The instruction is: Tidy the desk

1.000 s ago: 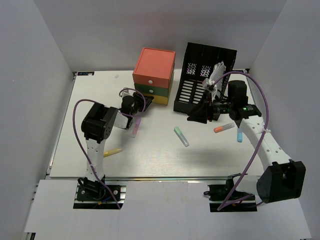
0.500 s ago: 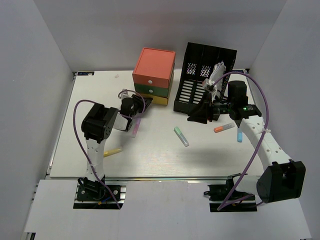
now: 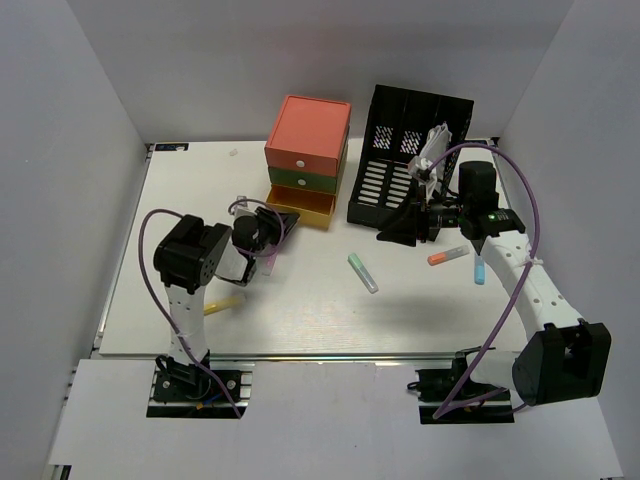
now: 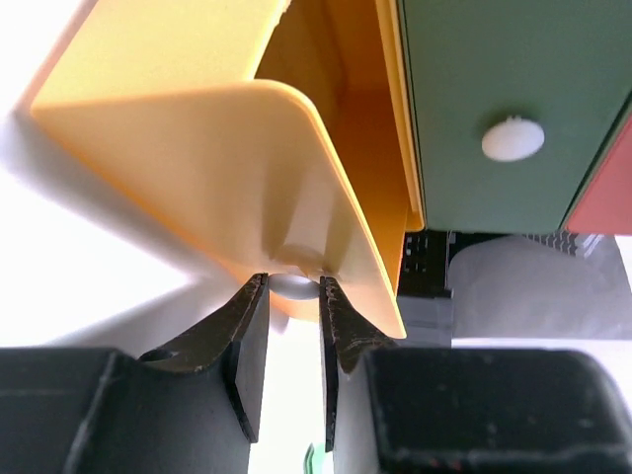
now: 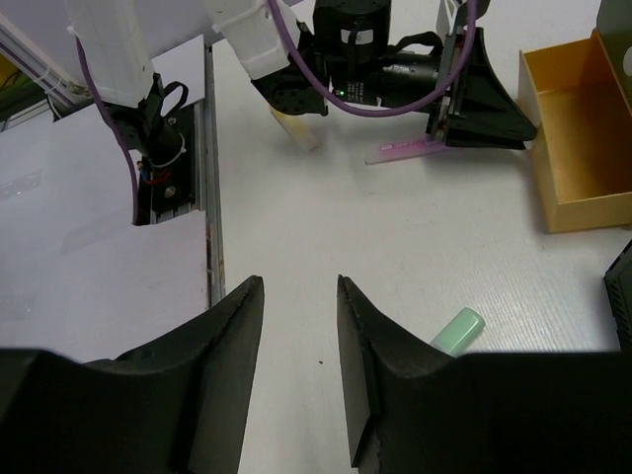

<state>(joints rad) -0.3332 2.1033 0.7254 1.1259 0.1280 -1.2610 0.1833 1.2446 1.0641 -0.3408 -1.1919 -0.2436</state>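
Observation:
The desk (image 3: 300, 315) is a wide white tabletop. The three-drawer box (image 3: 308, 140) stands at the back, and its bottom yellow drawer (image 3: 312, 208) is pulled partly out. My left gripper (image 3: 282, 220) is shut on the drawer's white knob (image 4: 294, 286), on the yellow drawer front (image 4: 217, 168). My right gripper (image 3: 393, 228) hovers open and empty in front of the black file rack (image 3: 410, 150). In the right wrist view the right gripper (image 5: 300, 286) is over bare desk (image 5: 296, 227), with the open yellow drawer (image 5: 573, 138) ahead.
Loose markers lie on the desk: green (image 3: 362, 271), orange (image 3: 447, 256), blue (image 3: 479, 270), pink (image 3: 270, 258), yellow (image 3: 222, 304). The white camera mount of my right gripper is in front of the rack. The green drawer (image 4: 494, 109) is shut above the yellow one. A metal rail (image 5: 209, 197) edges the desk.
My left gripper has drawn back toward the near left with the knob, and the yellow drawer has slid out of the box. The right arm has not moved.

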